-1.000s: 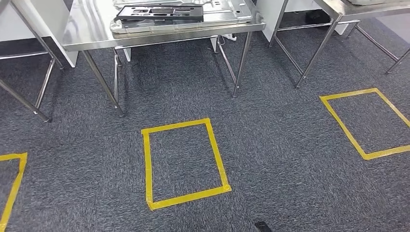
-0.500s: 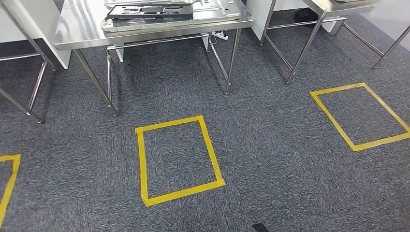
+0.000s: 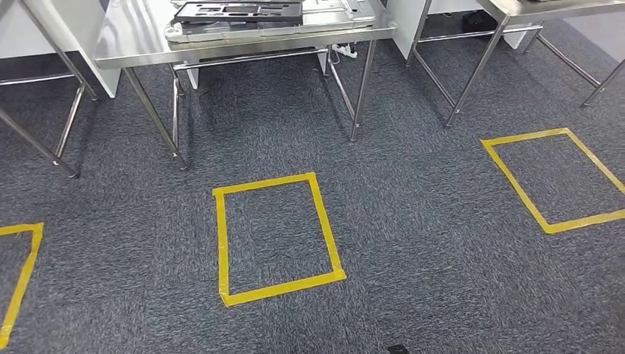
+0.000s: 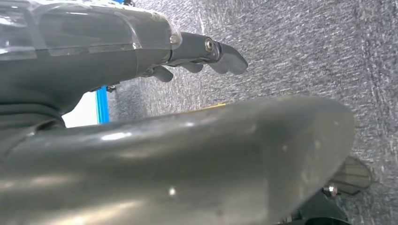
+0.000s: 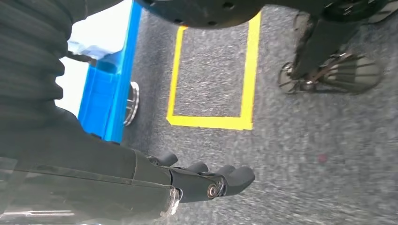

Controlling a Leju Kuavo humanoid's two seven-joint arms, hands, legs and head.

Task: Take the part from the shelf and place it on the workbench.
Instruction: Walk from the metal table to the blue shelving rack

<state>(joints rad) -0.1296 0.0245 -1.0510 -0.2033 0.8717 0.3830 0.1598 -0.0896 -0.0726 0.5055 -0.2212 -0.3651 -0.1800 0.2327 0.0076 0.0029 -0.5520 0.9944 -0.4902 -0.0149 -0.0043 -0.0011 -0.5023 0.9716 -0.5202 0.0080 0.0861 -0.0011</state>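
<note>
From the head view, the whole scene is sliding between the earlier pictures and now, which reads as the camera swinging with the walking body and not as anything on the floor moving: the steel table (image 3: pixel 243 44) is sitting slightly further right and a touch higher than half a second ago, and the yellow tape square (image 3: pixel 276 237) on the grey carpet (image 3: pixel 413 221) is lying in nearly the same place in front of the robot. A dark flat part (image 3: pixel 237 10) with cut-outs is resting on a metal tray (image 3: pixel 221 31) on that table; whether this table is serving as the shelf or the workbench cannot be told. A second tape square (image 3: pixel 549 181) is lying off to the right, beside another steel table (image 3: pixel 516 9). In the left wrist view, the left hand (image 4: pixel 202 54) is hanging over carpet, its dark fingers extended and holding nothing, with the thick thumb (image 4: pixel 211 154) across the foreground. In the right wrist view, the right hand (image 5: pixel 206 180) is likewise hanging empty, fingers loosely stretched, above carpet with a yellow tape outline (image 5: pixel 213 70) and a blue frame (image 5: pixel 110 89) nearby. Judging from this, the robot is walking and repositioning, and no pick has begun.
</note>
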